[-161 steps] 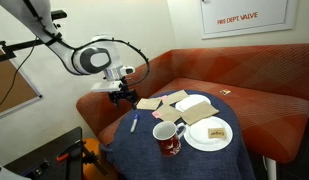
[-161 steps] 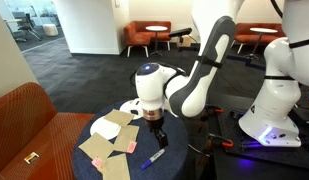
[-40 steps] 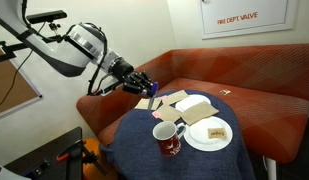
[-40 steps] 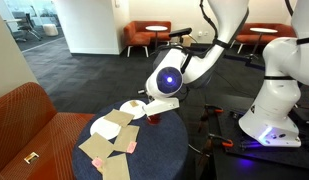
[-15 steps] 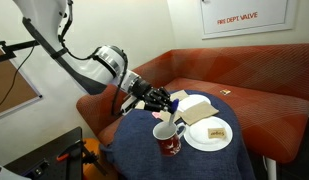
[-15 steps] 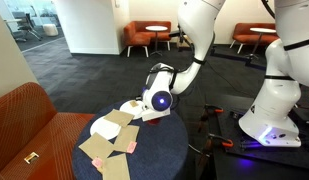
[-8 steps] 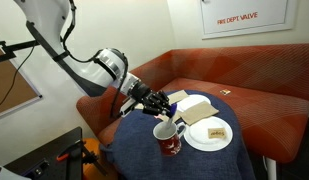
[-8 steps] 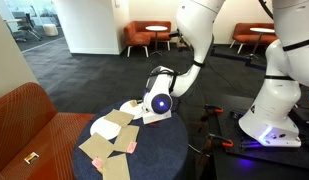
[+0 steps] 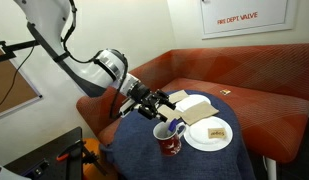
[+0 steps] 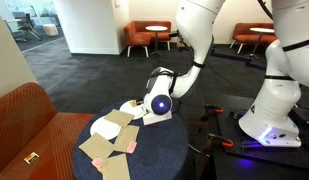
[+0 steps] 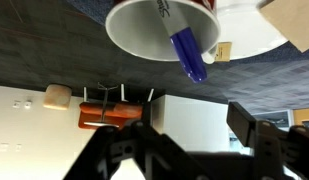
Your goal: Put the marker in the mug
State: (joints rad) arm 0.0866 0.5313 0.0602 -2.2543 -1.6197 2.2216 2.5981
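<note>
The dark red mug (image 9: 171, 140) stands on the round blue-covered table (image 9: 134, 152), next to the white plate (image 9: 209, 135). In the wrist view I look into the mug's white inside (image 11: 134, 35). The marker (image 11: 189, 55) leans in it, its blue end sticking over the rim; it also shows in an exterior view (image 9: 176, 125). My gripper (image 11: 194, 130) (image 9: 162, 108) is open and empty, a short way back from the mug's mouth. In an exterior view it sits just above and beside the mug. In the exterior view from the opposite side my wrist (image 10: 160, 103) hides the mug.
A white plate with a small tan packet sits right of the mug. Tan papers lie at the table's back, also in an exterior view (image 10: 109, 135). A red sofa (image 9: 256, 100) curves behind the table. A white robot base (image 10: 274, 110) stands nearby.
My gripper has shifted a long way toward the mug. The marker now sits in the mug, free of the jaws.
</note>
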